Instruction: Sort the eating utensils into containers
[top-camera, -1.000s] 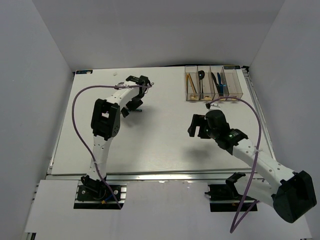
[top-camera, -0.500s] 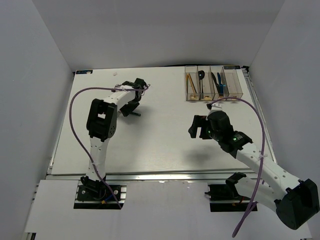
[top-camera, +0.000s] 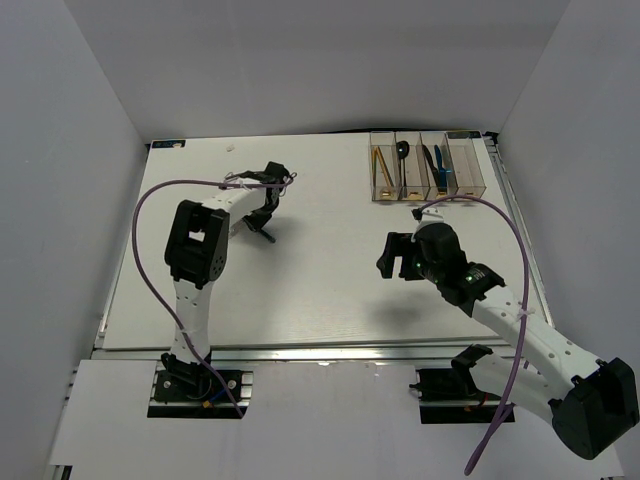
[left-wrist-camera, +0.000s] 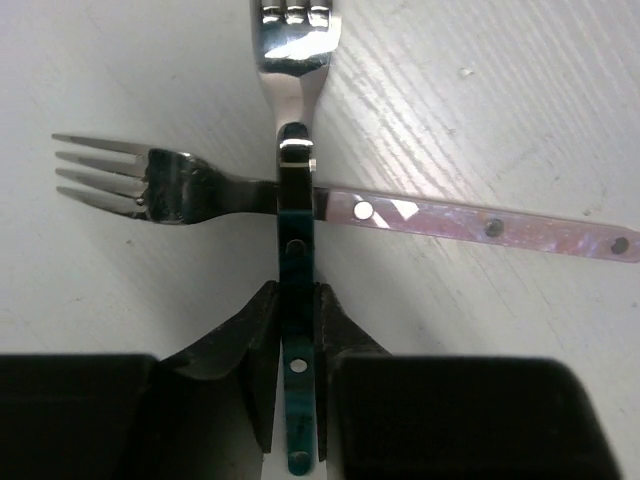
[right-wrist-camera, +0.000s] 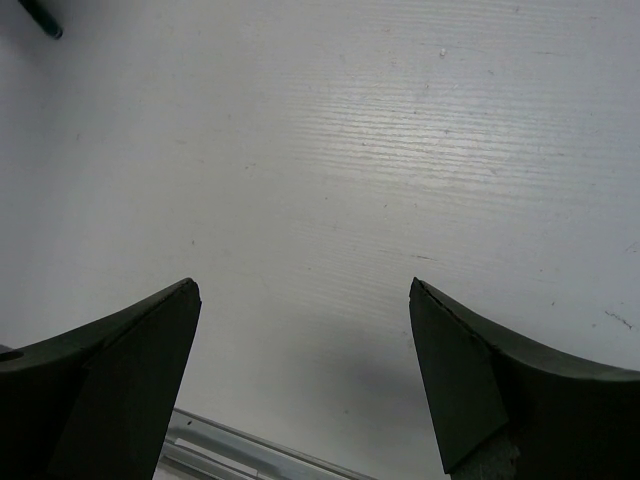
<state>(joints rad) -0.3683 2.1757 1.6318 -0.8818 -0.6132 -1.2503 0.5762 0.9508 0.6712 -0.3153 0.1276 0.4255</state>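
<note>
Top view, left pincer (top-camera: 262, 221): down at the worktop (top-camera: 320, 290), far-left part, well apart from the bins (top-camera: 470, 172).
Top view, bins: four in a row at the far right. Orange chopsticks (top-camera: 380, 163), a black spoon (top-camera: 402, 150) and a blue knife (top-camera: 440, 160) lie in the first three. The fourth looks bare.
Top view, right pincer (top-camera: 392, 256): held above mid-worktop, near nothing.
Left wrist view, forks: two lie crossed on the worktop. The teal fork (left-wrist-camera: 296, 250) runs away from the camera and lies over the pink fork (left-wrist-camera: 420, 215), whose tines point left.
Left wrist view, left pincer (left-wrist-camera: 295, 297): narrow, with one finger pressed against each side of the teal fork's handle.
Right wrist view, right pincer (right-wrist-camera: 302, 290): wide, holding nothing, with bare worktop below.
Step in hand: grasping the teal fork for sorting.
Next move: probably a straight lift to clear the pink fork without dragging it, then a carry across to the bins. The bare fourth bin is the likely target.
Risk: the grip sits around the handle's middle, so the fork may tip tines-down.
</note>
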